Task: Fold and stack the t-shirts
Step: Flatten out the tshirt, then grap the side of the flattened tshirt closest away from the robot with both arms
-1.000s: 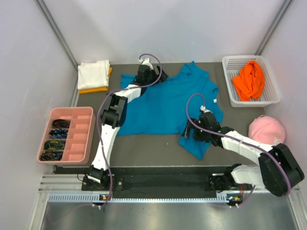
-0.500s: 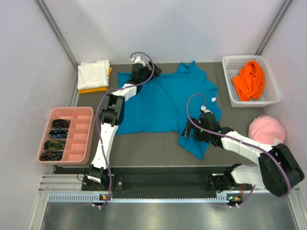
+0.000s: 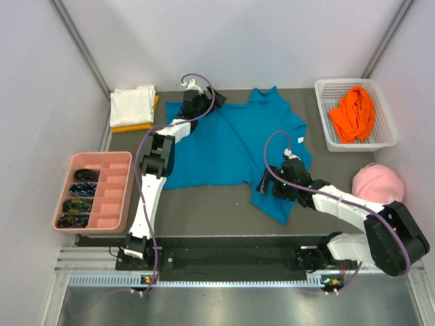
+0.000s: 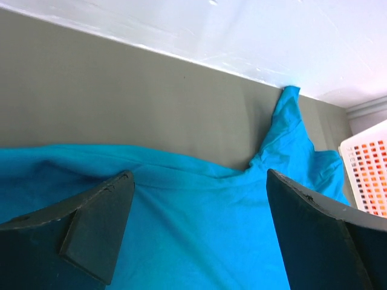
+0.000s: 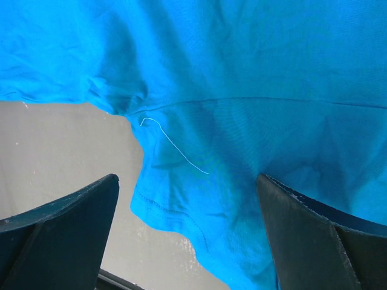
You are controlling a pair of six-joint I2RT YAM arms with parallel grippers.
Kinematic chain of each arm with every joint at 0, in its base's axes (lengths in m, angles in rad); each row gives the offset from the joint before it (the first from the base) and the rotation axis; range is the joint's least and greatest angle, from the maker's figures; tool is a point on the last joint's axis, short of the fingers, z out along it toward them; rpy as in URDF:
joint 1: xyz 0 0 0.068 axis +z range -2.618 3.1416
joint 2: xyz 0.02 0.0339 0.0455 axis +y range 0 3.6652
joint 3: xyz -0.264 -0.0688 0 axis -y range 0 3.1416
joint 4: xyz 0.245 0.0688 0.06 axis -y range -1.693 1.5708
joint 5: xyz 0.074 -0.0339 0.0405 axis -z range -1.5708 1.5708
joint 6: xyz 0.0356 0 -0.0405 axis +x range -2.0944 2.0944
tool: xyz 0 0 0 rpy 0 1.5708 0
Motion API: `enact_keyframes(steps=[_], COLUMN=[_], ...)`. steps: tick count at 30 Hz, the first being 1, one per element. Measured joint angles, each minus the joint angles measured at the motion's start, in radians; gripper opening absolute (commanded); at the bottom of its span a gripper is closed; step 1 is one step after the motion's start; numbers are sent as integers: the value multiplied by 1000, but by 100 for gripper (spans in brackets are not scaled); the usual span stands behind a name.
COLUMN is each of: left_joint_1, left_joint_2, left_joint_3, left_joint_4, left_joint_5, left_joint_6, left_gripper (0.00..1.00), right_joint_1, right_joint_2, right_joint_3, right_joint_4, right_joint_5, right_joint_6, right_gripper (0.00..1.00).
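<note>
- Locate the teal-blue t-shirt (image 3: 231, 142) spread, with wrinkles, across the middle of the counter (image 3: 204, 207). One sleeve points toward 12 o'clock, another toward 5 o'clock.
- Check the left claw (image 3: 193, 102) at the shirt's 11 o'clock corner. In the left wrist view the claw (image 4: 198, 175) stands wide apart over the cloth edge and grips nothing.
- Check the right claw (image 3: 268, 183) at the shirt's 5 o'clock sleeve. In the right wrist view the claw (image 5: 187, 178) is likewise spread apart above the hem, with nothing clamped.
- Note a loose white thread (image 5: 175, 145) lying on the cloth between the right fingers.
- Find the white t-shirt (image 3: 132, 103) folded at 10 o'clock, resting on the yellow-orange t-shirt (image 3: 139, 126), just beside the teal one.
- Find the bright orange t-shirt (image 3: 352, 112) bunched inside the white basket (image 3: 391, 132) at 2 o'clock.
- Observe the pink cap (image 3: 378, 183) at 4 o'clock and the pink compartment tray (image 3: 112, 197) at 8 o'clock.
</note>
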Motion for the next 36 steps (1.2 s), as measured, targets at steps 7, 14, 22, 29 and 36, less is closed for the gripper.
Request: enact_keyframes(steps=[7,14,22,29,36], left_joint_1=[20,60,40,-75,-102], left_joint_2=[-122,-367,-811,-1012,-1128], left_joint_3=[-163,-334,-734,-1141,-1421], left_joint_4=[0,-37,-25,-106,-185], left_joint_5=[44,76,35,-82,-193], left_joint_6=[34,57,98,161,165], left_gripper=[98,98,98,98,99], right_joint_1=[0,0,0,0,-84], right_joint_2=[-1,-33,-76,-64,29], right_joint_3=[0,0,82,219,276], right_joint_4=[0,-45,-155,-245,-257], right_joint_5=[-2,2,71,225,292], right_joint_6=[-1,-11,-65,-116,-144], right_gripper=[97,97,97,96,96])
